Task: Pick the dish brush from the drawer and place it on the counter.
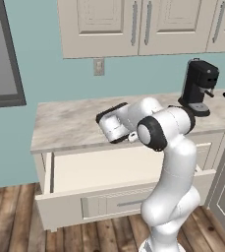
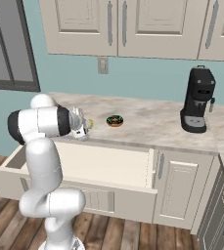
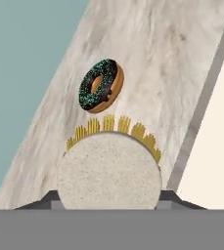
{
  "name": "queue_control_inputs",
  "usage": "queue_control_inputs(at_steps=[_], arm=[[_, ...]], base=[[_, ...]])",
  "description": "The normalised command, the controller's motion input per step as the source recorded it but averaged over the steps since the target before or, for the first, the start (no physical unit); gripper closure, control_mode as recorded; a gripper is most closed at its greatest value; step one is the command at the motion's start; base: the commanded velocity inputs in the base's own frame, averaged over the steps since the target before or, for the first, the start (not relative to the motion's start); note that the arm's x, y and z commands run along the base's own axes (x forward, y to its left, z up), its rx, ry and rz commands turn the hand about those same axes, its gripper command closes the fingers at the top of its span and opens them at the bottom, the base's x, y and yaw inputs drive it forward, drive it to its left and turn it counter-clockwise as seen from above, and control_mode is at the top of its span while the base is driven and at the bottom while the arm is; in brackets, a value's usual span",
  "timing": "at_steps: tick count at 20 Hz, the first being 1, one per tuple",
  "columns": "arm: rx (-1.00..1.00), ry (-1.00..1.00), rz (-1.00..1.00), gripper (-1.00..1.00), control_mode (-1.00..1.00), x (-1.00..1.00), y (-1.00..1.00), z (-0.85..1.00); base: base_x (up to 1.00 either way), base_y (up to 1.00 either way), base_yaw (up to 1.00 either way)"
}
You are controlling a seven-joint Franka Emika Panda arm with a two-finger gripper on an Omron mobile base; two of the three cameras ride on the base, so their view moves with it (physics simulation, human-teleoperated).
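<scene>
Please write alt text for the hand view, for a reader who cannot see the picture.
A round whitish dish brush head with yellow bristles fills the lower middle, between the gripper tips. Beyond it, a chocolate donut with green sprinkles lies on the marbled counter. The open drawer shows pale at the right.

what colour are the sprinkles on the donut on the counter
Green-teal sprinkles over dark chocolate icing on the round tan donut, which lies on the beige marbled stone counter; clearest in the hand view.
</scene>
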Motion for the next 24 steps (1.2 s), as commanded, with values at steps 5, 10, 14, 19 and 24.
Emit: queue_control_inputs(at_steps=[5,10,14,19,24], arm=[[0.31,0.04,-0.05,1.0,-1.0,0.97,-0.03,0.91],[0.1,0.17,0.05,1.0,-1.0,0.96,-0.05,-0.1],[0.0,0.11,0.08,1.0,-1.0,0.9,0.0,-0.42],[0.04,0.12,0.06,1.0,-1.0,1.0,0.0,0.01],[0.02,0.24,0.04,1.0,-1.0,0.9,0.0,-0.01]], base=[[0.0,0.0,0.0],[0.0,0.0,0.0],[0.0,0.0,0.0],[0.0,0.0,0.0],[0.0,0.0,0.0]])
